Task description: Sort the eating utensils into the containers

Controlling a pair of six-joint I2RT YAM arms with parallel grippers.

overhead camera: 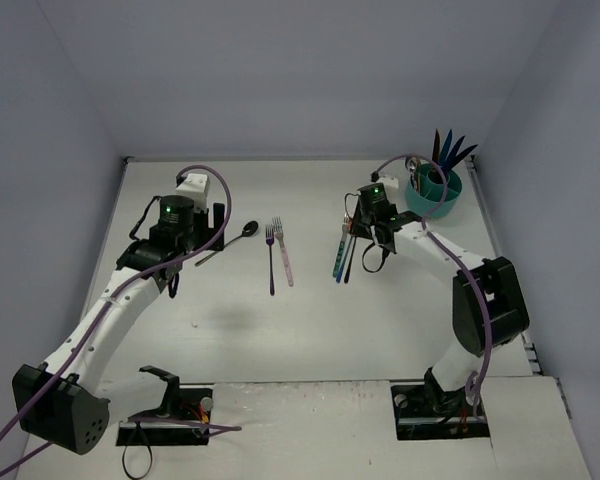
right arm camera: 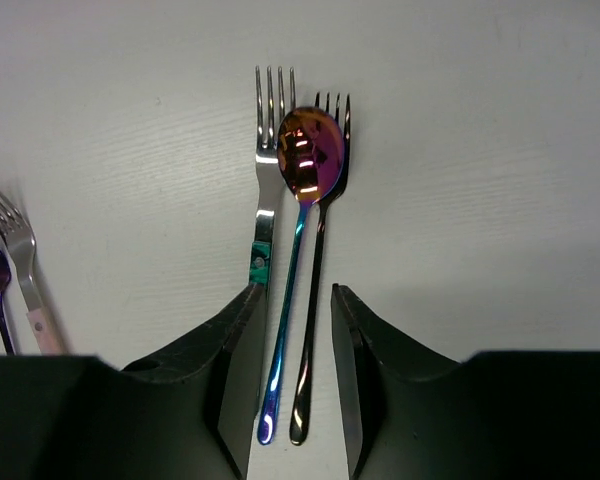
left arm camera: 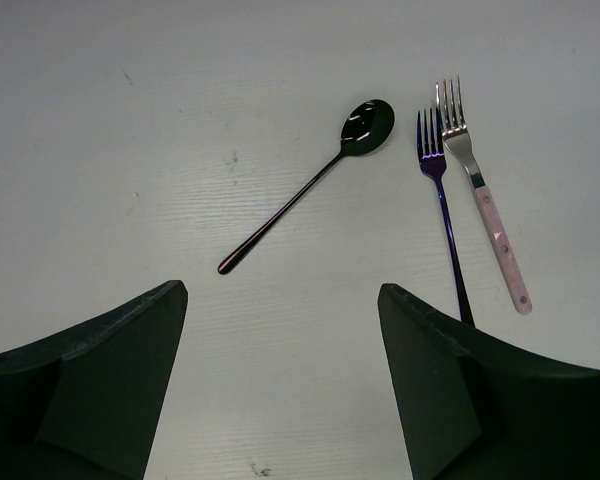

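My right gripper (right arm camera: 295, 290) is closing low over the table, its jaws astride the handles of an iridescent spoon (right arm camera: 308, 160) and a black fork (right arm camera: 320, 250). A silver fork with a teal handle (right arm camera: 267, 160) lies just left of them, its handle partly under my left finger. The three also show in the top view (overhead camera: 342, 255) under my right gripper (overhead camera: 356, 236). My left gripper (left arm camera: 282, 290) is open and empty above the table, short of a black spoon (left arm camera: 310, 190). A dark purple fork (left arm camera: 442, 210) and a pink-handled fork (left arm camera: 485, 210) lie to its right. The teal caddy (overhead camera: 450, 205) holds several dark blue utensils (overhead camera: 450, 150).
White walls close in the table on the left, back and right. The caddy stands in the back right corner next to the right wall. Purple cables (overhead camera: 205, 172) loop over both arms.
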